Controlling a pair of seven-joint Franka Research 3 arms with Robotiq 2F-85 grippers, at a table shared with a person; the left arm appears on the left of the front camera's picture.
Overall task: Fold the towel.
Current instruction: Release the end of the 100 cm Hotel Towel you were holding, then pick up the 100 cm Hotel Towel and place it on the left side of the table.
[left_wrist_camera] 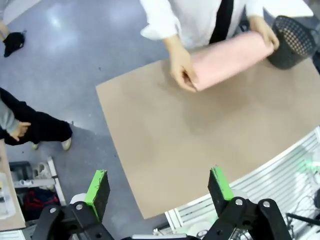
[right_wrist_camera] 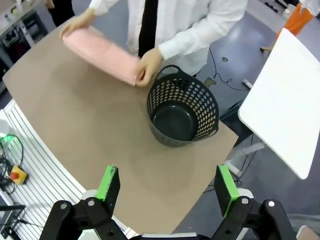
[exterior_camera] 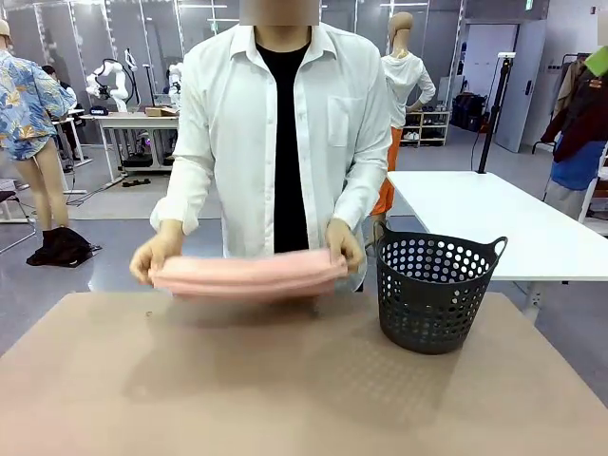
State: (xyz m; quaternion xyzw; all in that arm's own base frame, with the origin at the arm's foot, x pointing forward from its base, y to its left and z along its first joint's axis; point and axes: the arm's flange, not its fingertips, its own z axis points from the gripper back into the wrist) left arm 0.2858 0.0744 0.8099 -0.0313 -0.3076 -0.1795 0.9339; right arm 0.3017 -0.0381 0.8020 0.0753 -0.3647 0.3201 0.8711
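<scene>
The towel (exterior_camera: 247, 274) looks soft, light and limp; pinch it at its corners. Left gripper (left_wrist_camera: 157, 174) and right gripper (right_wrist_camera: 166, 170): jaws apart, empty.

Items on hand: one salmon-pink towel (exterior_camera: 247, 274), one dark perforated basket (exterior_camera: 435, 294) toward the far right edge, and one brown surface (exterior_camera: 285, 389) carrying them. Persons: one at the far edge, two hands counted, a first hand (exterior_camera: 157, 258) and a second hand (exterior_camera: 344, 245). Robot grippers: two, namely the left gripper (left_wrist_camera: 159, 182) and the right gripper (right_wrist_camera: 167, 182), each with two green-padded fingers, four fingers in all.
</scene>
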